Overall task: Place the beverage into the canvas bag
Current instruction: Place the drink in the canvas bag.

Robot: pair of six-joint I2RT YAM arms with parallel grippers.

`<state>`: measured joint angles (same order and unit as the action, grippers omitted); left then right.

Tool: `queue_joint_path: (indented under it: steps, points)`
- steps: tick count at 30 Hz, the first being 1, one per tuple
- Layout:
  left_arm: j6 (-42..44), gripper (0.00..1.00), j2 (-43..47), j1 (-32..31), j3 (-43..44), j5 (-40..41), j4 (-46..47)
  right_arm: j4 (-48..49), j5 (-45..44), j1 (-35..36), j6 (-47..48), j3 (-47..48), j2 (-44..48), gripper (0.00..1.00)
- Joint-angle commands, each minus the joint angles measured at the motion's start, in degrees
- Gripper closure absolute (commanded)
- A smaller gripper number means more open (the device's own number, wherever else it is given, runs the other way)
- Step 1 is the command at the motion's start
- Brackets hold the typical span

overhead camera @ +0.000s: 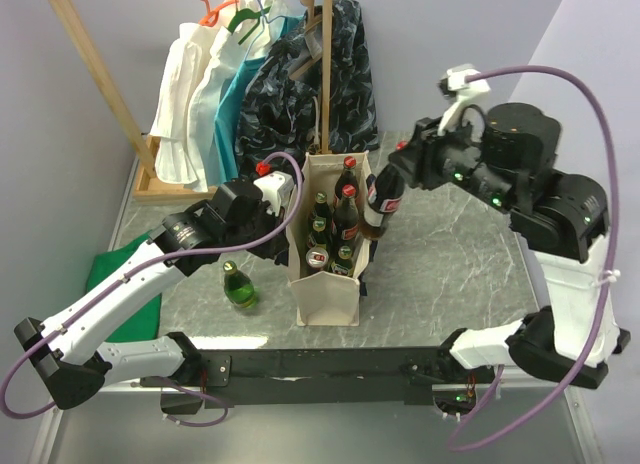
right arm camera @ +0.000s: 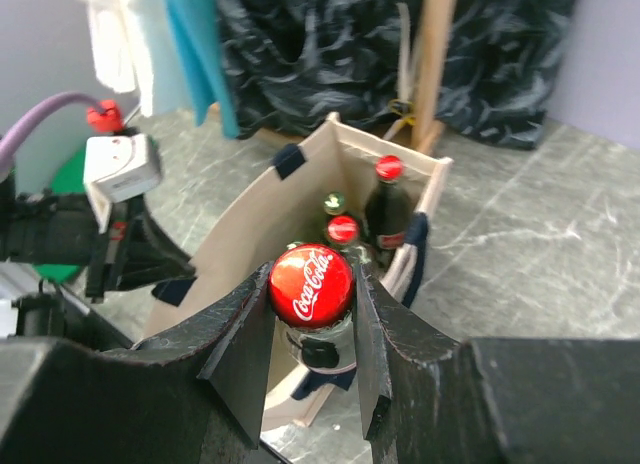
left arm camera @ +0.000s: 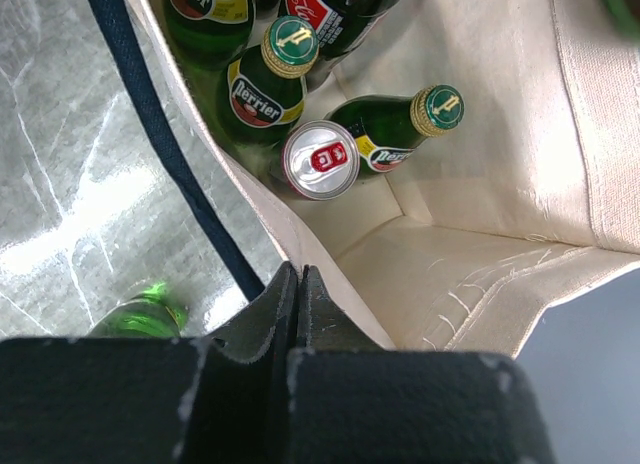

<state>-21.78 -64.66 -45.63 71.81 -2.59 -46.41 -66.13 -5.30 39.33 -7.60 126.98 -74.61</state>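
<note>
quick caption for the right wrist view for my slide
Right tool grips a red-capped Coca-Cola bottle near the open canvas bag already holding bottles

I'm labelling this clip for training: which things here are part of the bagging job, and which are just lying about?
In the job: canvas bag, rim pinched by the left gripper; cola bottle in the right gripper; bottles already inside; green bottle on the table.
Just lying about: hung clothes; wooden rack; green cloth.
</note>
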Motion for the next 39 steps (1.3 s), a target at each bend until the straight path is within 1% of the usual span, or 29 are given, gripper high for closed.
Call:
queue_joint_path:
  steps: [1, 7, 16, 31, 39]
  points:
    - [-0.02, 0.99, 0.77, -0.34, 2.11, 0.48, 4.4, 11.99, -3.75, 5.05, 1.79, 5.38, -0.8, 1.0]
    - [-0.54, 0.99, 0.94, -0.25, 1.49, 1.18, 4.67, 12.43, -4.63, 9.35, 3.11, 6.52, -3.17, 1.0]
    - [-1.07, 0.99, 1.03, -0.34, 1.05, 2.41, 5.02, 11.81, -9.46, 16.12, 6.27, 8.81, -6.6, 1.0]
    - [-1.16, 0.99, 0.59, -0.34, 0.87, 2.41, 5.02, 11.64, -13.68, 23.24, 7.07, 8.11, -9.5, 1.0]
    - [-0.81, 0.99, 0.33, -0.43, 0.79, 2.41, 5.46, 11.9, -13.77, 26.14, 7.07, 9.52, -11.17, 1.0]
